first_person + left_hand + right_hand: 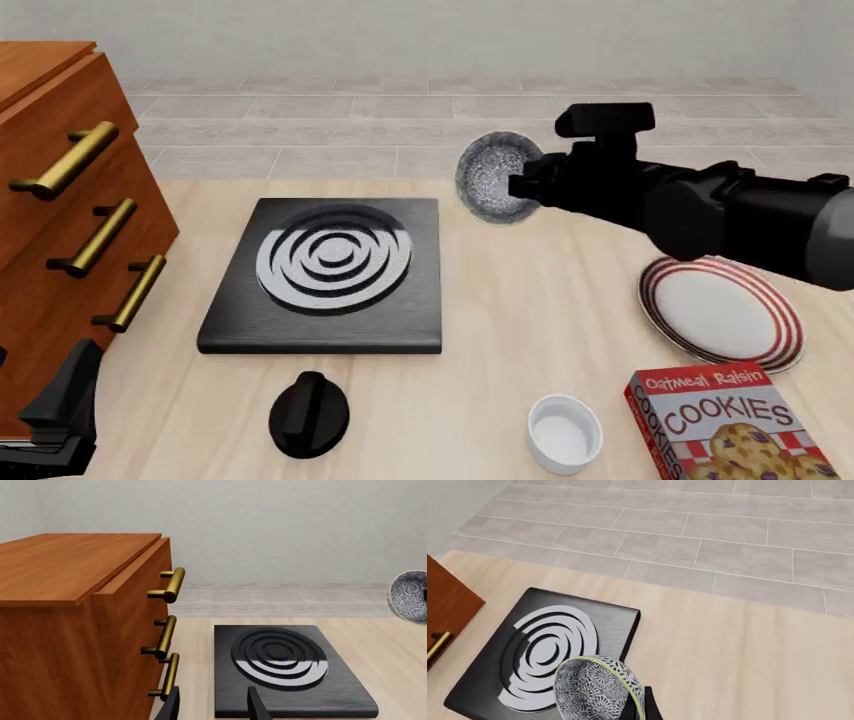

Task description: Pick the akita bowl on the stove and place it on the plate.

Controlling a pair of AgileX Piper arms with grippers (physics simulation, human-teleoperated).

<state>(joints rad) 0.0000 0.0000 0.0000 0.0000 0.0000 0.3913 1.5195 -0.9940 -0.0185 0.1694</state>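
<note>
The right gripper (523,185) clamps the speckled grey akita bowl (497,178) aloft, tipped on edge, to the left of the red-striped white plate (727,310); level it over the plate before lowering. The left gripper (213,705) hangs open.

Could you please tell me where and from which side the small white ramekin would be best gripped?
Probably the ramekin by its near wall, straight down from above, one finger inside and one outside: it stands upright and open-topped, and the cookies box stands close on its right.
</note>
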